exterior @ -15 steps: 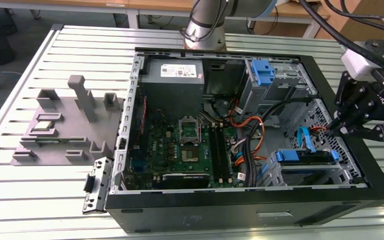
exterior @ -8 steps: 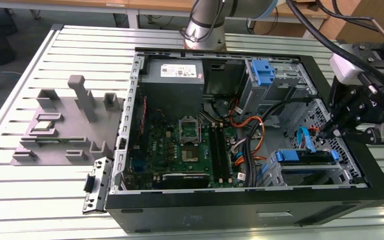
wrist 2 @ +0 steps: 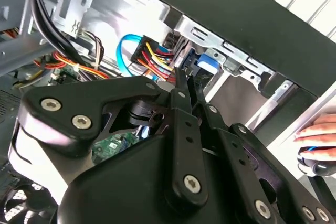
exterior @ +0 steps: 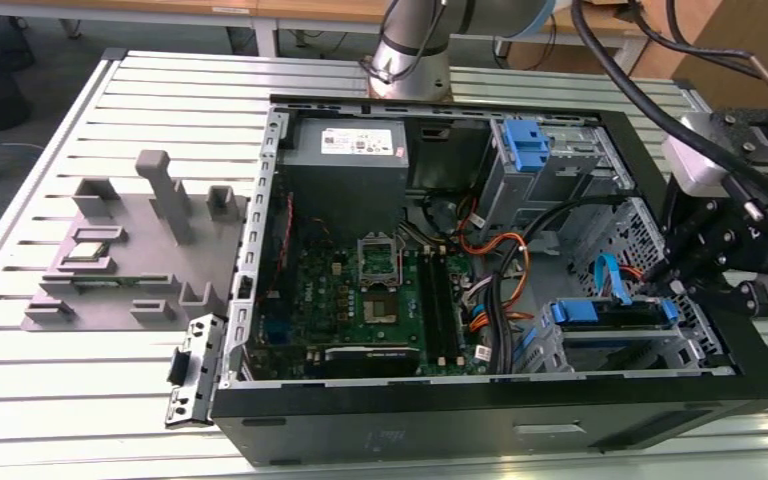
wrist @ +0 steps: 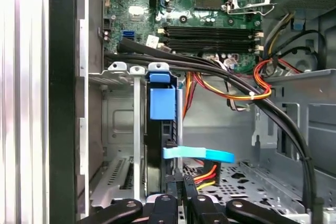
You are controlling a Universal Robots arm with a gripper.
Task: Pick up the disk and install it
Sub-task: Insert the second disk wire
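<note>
Already seated edgewise, disk (wrist: 157, 129) — gripper (wrist: 181, 184) behind

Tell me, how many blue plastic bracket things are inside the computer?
2. One blue bracket sits in the upper bay beside the grey power supply. The other frames the disk in the lower bay, by the gripper. Cables may hide more.

No legible text, even on the power supply's sticker (exterior: 357, 141).
</note>
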